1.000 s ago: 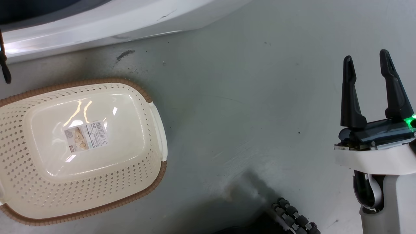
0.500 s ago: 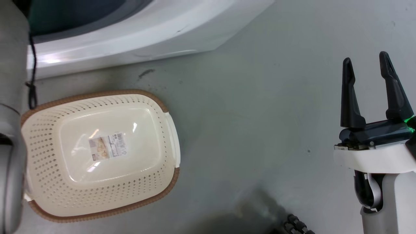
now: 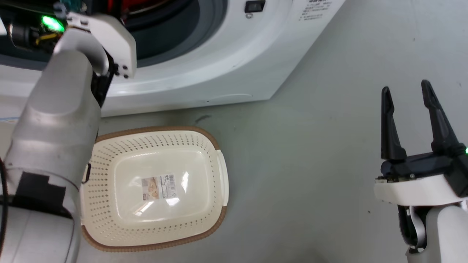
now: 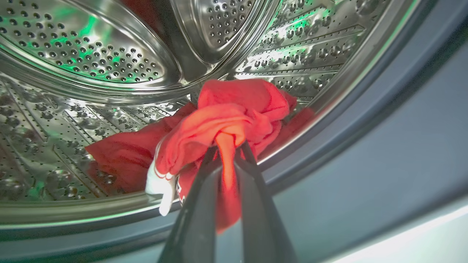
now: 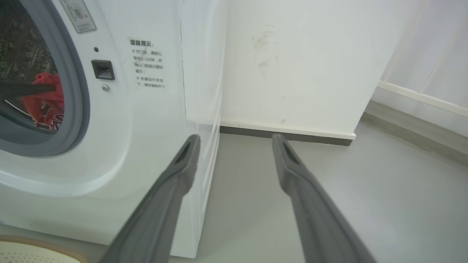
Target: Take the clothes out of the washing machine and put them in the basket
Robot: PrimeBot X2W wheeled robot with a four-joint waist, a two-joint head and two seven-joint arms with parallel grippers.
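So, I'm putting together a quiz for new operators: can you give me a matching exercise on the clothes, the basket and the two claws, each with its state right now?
Things
1. clothes
2. basket
3. left claw
4. right claw

States
A. open, holding nothing
B. red, bunched at the mouth of the drum
C. shut, gripping something
D. empty, on the floor

Pairs: 1-B, 2-D, 3-C, 4-A
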